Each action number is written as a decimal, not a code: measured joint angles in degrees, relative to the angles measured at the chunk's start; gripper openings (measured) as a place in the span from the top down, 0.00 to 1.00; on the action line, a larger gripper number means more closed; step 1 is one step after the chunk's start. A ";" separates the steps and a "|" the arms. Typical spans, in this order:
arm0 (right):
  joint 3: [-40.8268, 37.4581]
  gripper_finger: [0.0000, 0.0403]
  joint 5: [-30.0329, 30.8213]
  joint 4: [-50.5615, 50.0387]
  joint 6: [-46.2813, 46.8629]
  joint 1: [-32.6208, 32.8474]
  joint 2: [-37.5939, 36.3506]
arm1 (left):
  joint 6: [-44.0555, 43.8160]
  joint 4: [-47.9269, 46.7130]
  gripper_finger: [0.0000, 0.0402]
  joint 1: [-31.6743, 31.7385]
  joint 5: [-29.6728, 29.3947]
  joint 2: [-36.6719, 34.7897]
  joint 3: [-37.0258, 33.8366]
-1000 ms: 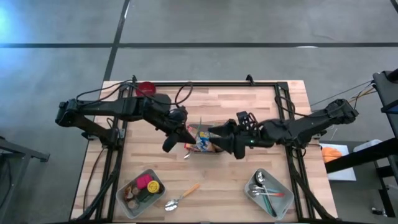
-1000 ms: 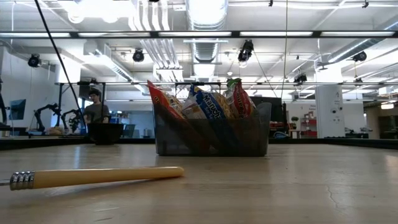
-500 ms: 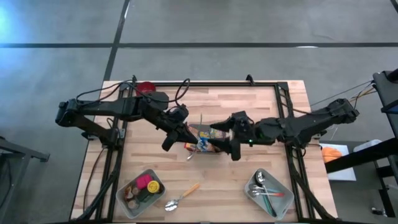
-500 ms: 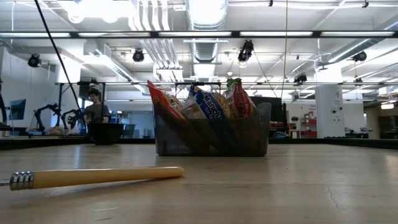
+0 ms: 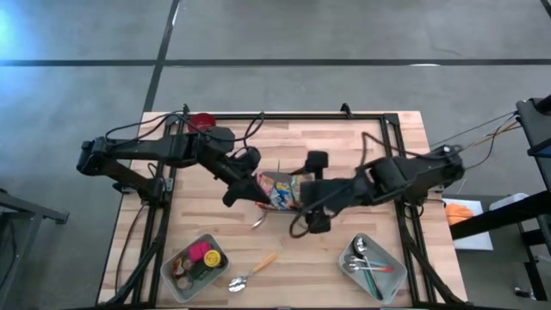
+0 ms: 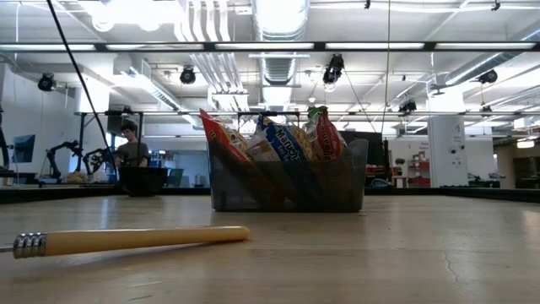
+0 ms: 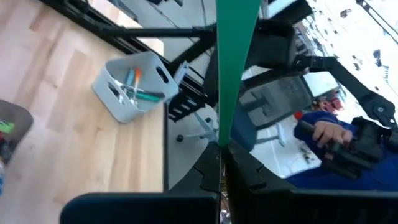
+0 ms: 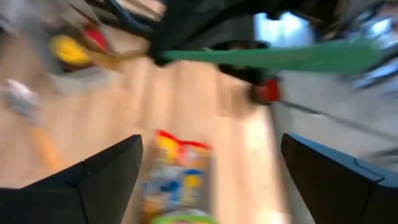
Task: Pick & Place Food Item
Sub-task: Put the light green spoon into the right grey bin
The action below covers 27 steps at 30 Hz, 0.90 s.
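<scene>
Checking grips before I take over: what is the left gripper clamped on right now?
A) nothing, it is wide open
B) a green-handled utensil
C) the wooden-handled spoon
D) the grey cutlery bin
B: in the left wrist view the left gripper is shut on a green-handled utensil sticking out from between its fingers, while the grey cutlery bin sits apart on the table.

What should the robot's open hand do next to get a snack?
Probably move down over the snack bin and close on one packet. The right gripper hangs open beside the bin, empty, while the left gripper is shut on a green-handled utensil.
</scene>
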 joint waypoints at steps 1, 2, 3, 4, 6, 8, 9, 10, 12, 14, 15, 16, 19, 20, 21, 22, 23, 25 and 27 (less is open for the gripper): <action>2.97 0.06 1.44 -2.31 -2.18 0.28 1.87 | -0.32 -0.12 1.00 0.08 0.72 0.00 -0.01; 6.06 0.06 3.45 -4.80 -4.27 0.56 3.82 | -0.65 -0.54 1.00 0.09 1.24 -0.16 0.01; 9.30 0.06 5.84 -6.76 -6.28 0.93 5.59 | -0.86 -1.41 1.00 0.10 1.46 -0.38 0.01; 12.26 0.06 8.38 -8.75 -8.03 1.38 7.22 | -0.88 -1.87 1.00 0.14 1.55 -0.53 -0.01; 17.76 0.06 12.49 -12.03 -11.61 2.21 10.09 | -0.90 -2.85 1.00 0.22 1.57 -0.97 -0.01; 22.29 0.06 15.31 -13.54 -15.10 3.14 12.46 | -1.24 -3.09 1.00 0.43 2.04 -1.09 -0.01; 23.34 0.06 15.82 -13.66 -17.01 3.41 13.50 | -1.48 -3.10 1.00 0.64 2.58 -1.09 -0.01; 23.11 0.06 16.30 -12.23 -19.56 3.58 13.88 | -1.90 -3.15 1.00 0.82 3.06 -1.09 -0.01; 21.98 0.06 16.90 -11.18 -24.27 4.20 13.82 | -2.84 -3.11 1.00 1.42 3.88 -1.03 -0.01; 21.95 0.06 18.28 -10.44 -26.95 4.26 14.82 | -3.31 -3.10 1.00 2.12 4.38 -1.01 -0.01; 21.95 0.06 19.97 -11.26 -27.99 4.48 14.93 | -3.90 -3.11 1.00 2.48 4.66 -0.96 -0.01; 21.85 0.06 21.71 -11.84 -29.02 4.75 15.08 | -4.72 -3.09 1.00 2.74 4.98 -0.96 -0.01; 21.91 0.06 26.00 -10.89 -32.01 4.90 16.20 | -6.59 -2.25 1.00 3.56 6.73 -0.96 -0.49; 21.81 0.06 27.34 -10.86 -32.89 4.90 16.40 | -7.00 -2.06 1.00 3.70 7.21 -0.95 -0.74; 21.82 0.06 27.75 -10.78 -33.75 4.92 16.98 | -7.44 -1.78 1.00 3.80 7.64 -0.62 -1.03; 21.88 0.06 28.02 -10.84 -34.27 4.82 17.38 | -8.08 -1.15 1.00 3.96 8.59 -0.32 -1.40; 21.88 0.06 28.70 -11.01 -34.36 4.78 17.52 | -8.75 -0.78 1.00 4.07 9.48 0.10 -1.65; 21.71 0.06 29.26 -10.94 -34.81 4.83 18.11 | -9.80 0.46 1.00 4.12 11.66 1.57 -1.90; 21.69 0.06 30.40 -10.96 -35.92 4.87 18.65 | -10.07 1.20 1.00 4.12 13.65 2.86 -1.93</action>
